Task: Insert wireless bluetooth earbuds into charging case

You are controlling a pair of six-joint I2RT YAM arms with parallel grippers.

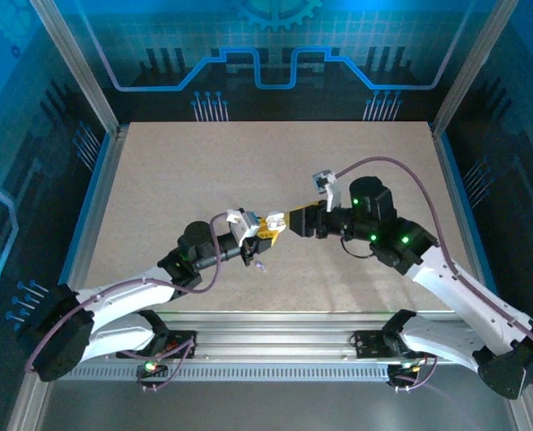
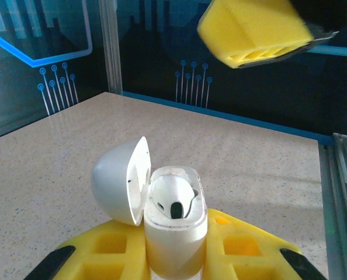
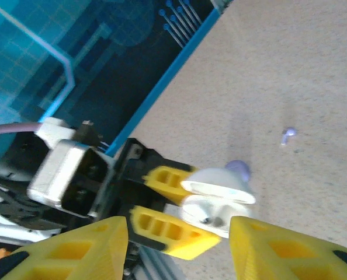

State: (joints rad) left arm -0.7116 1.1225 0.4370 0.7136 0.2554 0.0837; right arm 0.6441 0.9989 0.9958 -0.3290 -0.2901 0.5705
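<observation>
Left gripper [image 1: 263, 233]: clamped on the charging case, its yellow fingers [image 2: 103, 248] pressing the case's lower body from both sides, above the middle of the table [image 1: 204, 171] and somewhat toward its near edge.
Charging case [image 2: 176, 233]: white and upright in the left gripper's hold. Its domed lid [image 2: 118, 181] is swung open to the left in the left wrist view.
White earbud [image 2: 173, 198]: sits inside the open well of the case, with a dark spot facing the camera. It is above the left fingers and touches neither of them.
Lavender earbud [image 1: 260, 266]: lies alone on the bare table, just on the near-edge side of the left gripper's tip and clear of both grippers. The right wrist view shows it [image 3: 287, 135] beyond the case.
Lavender shape [image 3: 238, 169]: rounded, peeking over the far rim of the lid; what it is cannot be told.
Right gripper [image 1: 293, 221]: jaws apart with nothing between them, pointing at the case from the right, tip to tip with the left gripper but just short of touching. One yellow finger [image 2: 252, 32] hangs above and to the right of the open case.
</observation>
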